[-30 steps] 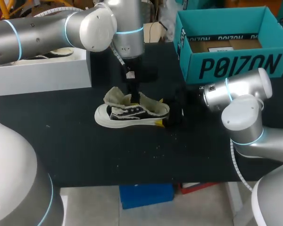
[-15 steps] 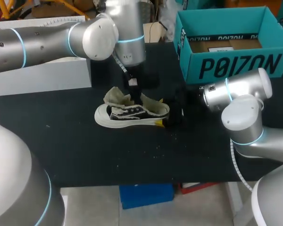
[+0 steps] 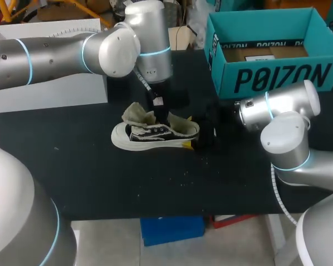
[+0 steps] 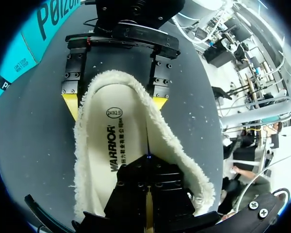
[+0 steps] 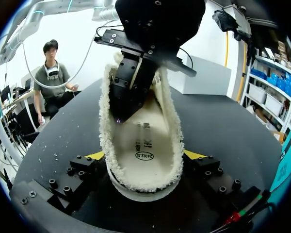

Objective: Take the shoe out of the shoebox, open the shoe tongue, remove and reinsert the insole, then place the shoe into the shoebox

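Head view: shoe on the table, long axis left to right, heel toward my right gripper, which is clamped on it. Left gripper reaches down into the opening. Shoebox well apart.

Left wrist view: insole lies straight below me, seated. My fingers look pressed together and empty, probably; tips hidden.

Right wrist view: toe end hidden behind the left gripper.

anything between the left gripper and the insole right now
Nothing visible. The left gripper hangs directly above the insole, which lies exposed in the shoe. The right gripper clamps the heel from both sides, clear of the way down.
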Controlling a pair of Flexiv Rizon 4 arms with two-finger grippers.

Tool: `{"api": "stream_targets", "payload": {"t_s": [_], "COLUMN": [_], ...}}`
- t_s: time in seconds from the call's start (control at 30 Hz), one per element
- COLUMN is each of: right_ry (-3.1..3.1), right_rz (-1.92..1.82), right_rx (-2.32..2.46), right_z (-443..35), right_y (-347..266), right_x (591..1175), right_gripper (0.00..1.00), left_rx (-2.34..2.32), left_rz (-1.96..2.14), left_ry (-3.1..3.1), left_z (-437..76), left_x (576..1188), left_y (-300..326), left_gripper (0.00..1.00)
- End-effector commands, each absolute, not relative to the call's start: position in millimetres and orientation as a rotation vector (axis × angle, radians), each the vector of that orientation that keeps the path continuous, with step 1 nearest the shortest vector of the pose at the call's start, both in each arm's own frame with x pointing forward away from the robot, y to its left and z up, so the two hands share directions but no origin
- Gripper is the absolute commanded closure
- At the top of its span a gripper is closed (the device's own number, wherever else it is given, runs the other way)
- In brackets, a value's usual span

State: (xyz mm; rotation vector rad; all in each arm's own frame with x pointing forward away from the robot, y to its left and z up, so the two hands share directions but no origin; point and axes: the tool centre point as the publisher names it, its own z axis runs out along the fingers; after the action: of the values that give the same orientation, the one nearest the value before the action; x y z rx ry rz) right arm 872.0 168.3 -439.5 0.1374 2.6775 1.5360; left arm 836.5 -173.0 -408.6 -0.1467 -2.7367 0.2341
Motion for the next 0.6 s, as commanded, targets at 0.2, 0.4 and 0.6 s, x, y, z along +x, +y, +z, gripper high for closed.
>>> {"api": "stream_targets", "payload": {"t_s": [0.2, 0.4, 0.6], "right_ry": [2.679, 2.679, 2.679], "right_rz": [1.535, 1.535, 1.535], "right_rx": [0.140, 0.140, 0.140], "right_z": [-441.5, -441.5, -441.5], "right_y": [169.2, 169.2, 169.2], "right_x": [873.5, 873.5, 873.5], "right_gripper": [1.00, 1.00, 1.00], "left_rx": [-0.153, -0.148, -0.157], "left_rz": [0.244, 0.241, 0.235], "left_ry": [-2.725, -2.720, -2.721], "left_z": [-419.7, -421.2, -420.7], "left_x": [833.8, 834.8, 836.2], "left_y": [-174.7, -173.0, -172.3], "left_gripper": [1.00, 1.00, 1.00]}}
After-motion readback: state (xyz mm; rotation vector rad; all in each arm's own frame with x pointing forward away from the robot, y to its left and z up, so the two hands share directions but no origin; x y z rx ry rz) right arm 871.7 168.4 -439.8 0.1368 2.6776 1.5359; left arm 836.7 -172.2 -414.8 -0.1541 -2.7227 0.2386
